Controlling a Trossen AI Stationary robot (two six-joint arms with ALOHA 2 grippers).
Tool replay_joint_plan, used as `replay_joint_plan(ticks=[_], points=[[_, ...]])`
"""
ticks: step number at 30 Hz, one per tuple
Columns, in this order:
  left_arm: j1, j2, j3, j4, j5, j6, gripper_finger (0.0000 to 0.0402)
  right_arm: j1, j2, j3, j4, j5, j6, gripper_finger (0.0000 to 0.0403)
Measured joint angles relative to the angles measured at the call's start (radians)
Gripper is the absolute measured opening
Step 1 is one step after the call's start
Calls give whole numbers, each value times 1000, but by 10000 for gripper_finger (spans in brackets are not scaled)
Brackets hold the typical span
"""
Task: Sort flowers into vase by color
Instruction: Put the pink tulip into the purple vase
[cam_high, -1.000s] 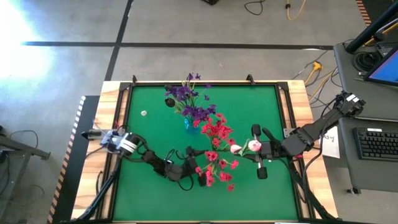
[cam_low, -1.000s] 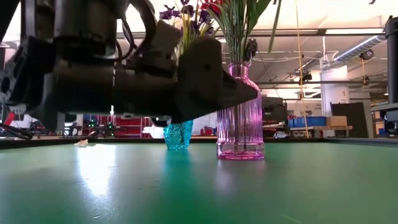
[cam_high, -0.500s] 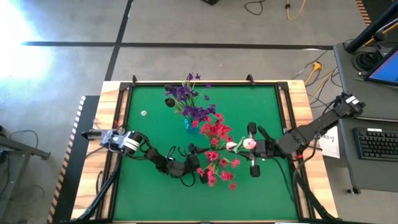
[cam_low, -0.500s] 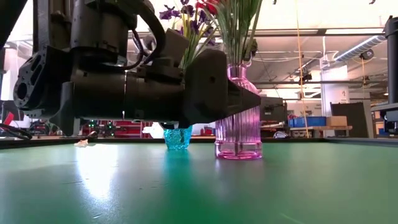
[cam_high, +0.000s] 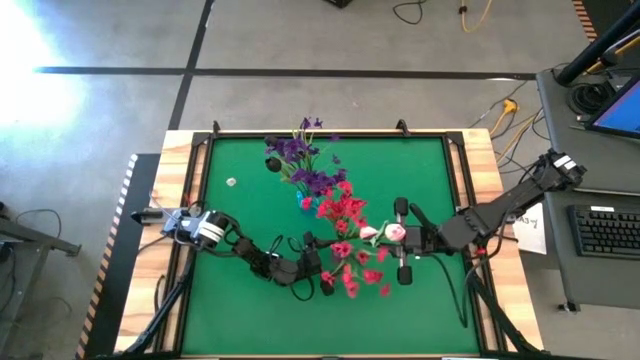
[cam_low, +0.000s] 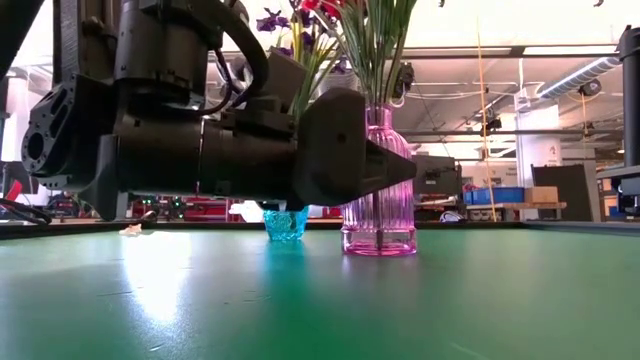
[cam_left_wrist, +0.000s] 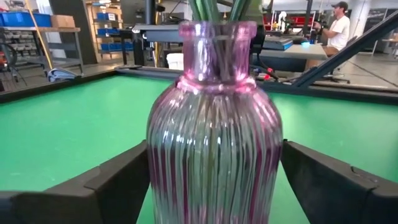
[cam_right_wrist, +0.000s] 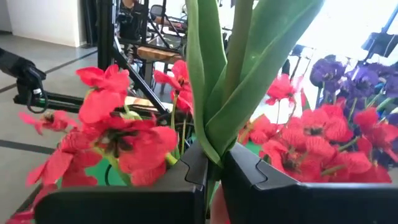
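A pink ribbed glass vase (cam_left_wrist: 214, 124) stands on the green table and also shows in the low view (cam_low: 378, 205). It holds the red flowers (cam_high: 345, 215). My left gripper (cam_high: 322, 272) is closing around it, still mostly open, near the table's middle. The purple flowers (cam_high: 300, 160) stand in a small blue vase (cam_low: 287, 222) behind it. My right gripper (cam_high: 398, 240) is shut on a white-pink tulip (cam_high: 383, 232), just right of the red flowers and above the table. My left gripper has one finger (cam_left_wrist: 118, 183) on each side of the pink vase's belly (cam_left_wrist: 161, 168), coming level from the table's left. The vase stands upright with its base on the table. My right gripper pinches the tulip's green stem and leaves (cam_right_wrist: 217, 146) between its two fingers, coming from the table's right. The stem and leaves run on past the fingers toward the red flowers (cam_right_wrist: 118, 137). The tulip is clear of the table.
A small white scrap (cam_high: 231, 182) lies on the mat at the far left, and a dark round thing (cam_high: 270, 165) lies by the purple flowers. A wooden rim (cam_high: 180, 180) frames the table. A person (cam_left_wrist: 339, 28) stands in the room beyond.
My right gripper has moved toward the table's left with the tulip, closer to the red flowers. My left gripper has gone a little toward the right and down at the pink vase. The vase has shifted slightly toward the table's left and stays upright.
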Motion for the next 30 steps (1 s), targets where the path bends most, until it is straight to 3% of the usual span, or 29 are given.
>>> replay_joint_plan(ticks=[19,30], points=[[0,-1,0,-39,7,-42,274,-16,56,2,46,0,-28,22],[0,-2,0,-49,14,-52,268,-26,64,3,46,-1,-8,22]])
